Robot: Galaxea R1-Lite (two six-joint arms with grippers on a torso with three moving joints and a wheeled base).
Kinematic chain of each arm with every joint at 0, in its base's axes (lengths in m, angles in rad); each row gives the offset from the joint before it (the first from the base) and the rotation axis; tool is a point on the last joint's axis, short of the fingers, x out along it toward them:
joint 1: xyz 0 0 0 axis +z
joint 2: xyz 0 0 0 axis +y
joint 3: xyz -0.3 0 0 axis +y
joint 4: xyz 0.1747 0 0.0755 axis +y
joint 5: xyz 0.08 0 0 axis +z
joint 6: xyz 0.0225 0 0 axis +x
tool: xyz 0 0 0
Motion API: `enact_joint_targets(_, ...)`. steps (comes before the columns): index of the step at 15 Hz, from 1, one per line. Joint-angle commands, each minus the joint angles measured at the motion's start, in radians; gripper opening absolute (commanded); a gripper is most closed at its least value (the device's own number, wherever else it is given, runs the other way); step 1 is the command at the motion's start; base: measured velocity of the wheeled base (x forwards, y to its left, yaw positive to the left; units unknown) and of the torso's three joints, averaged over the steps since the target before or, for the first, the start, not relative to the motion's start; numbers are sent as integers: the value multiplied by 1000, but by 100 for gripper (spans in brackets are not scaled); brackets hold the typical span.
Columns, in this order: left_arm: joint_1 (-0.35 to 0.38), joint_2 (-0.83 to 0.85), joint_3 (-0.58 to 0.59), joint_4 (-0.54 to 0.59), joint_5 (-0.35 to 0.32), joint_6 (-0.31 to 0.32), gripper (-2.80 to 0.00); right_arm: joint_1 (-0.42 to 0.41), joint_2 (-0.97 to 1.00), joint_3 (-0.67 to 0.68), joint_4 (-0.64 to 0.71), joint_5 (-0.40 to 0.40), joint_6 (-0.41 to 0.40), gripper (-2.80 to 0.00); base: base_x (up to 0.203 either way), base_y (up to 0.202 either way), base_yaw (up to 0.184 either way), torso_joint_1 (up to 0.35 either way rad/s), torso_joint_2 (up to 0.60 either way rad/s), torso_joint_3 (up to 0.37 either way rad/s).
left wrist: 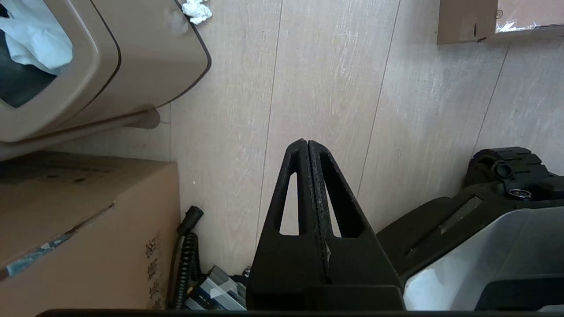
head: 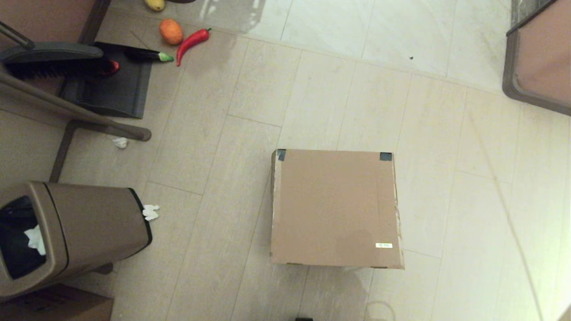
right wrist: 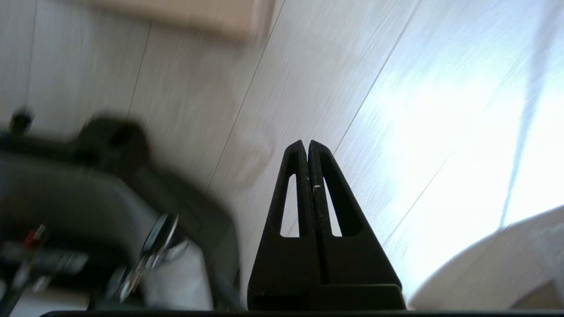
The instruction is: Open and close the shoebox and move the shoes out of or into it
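The shoebox (head: 334, 207), plain brown with its flap lid down, sits on the floor in the middle of the head view, with dark tape at its two far corners and a small white sticker near its front right corner. A corner of the shoebox (left wrist: 498, 20) shows in the left wrist view. The shoes are out of sight. Neither arm appears in the head view. My left gripper (left wrist: 307, 141) hangs shut and empty over bare floor beside the robot's base. My right gripper (right wrist: 307, 142) is shut and empty over the floor on the other side.
A brown waste bin (head: 67, 232) stands upright at the left with paper scraps (head: 151, 212) by it. A darker printed box (left wrist: 79, 229) stands by the base. A dustpan (head: 111, 84), broom, chilli (head: 192, 41) and fruit lie far left. Furniture (head: 542, 58) juts in at the far right.
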Motion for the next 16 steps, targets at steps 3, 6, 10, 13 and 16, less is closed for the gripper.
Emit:
enact_joint_targets(3, 0, 5, 0, 32, 1, -36, -280, -16, -240, 22, -21, -18, -3, -280, 0, 0, 0, 0, 0, 0)
enact_joint_targets(6, 0, 5, -2, 50, 15, -123, -280, -18, -235, 43, -71, -34, 6, -280, 0, 0, 0, 0, 0, 0)
enact_joint_targets(10, 0, 5, -2, 50, 15, -123, -280, -18, -235, 44, -72, -30, 29, -280, 0, 0, 0, 0, 0, 0)
enact_joint_targets(13, 0, 5, -2, 50, 15, -123, -280, -18, -235, 44, -70, -30, 27, -280, 0, 0, 0, 0, 0, 0)
enact_joint_targets(16, 0, 5, -2, 50, 15, -123, -280, -18, -235, 43, -69, -29, 12, -280, 0, 0, 0, 0, 0, 0)
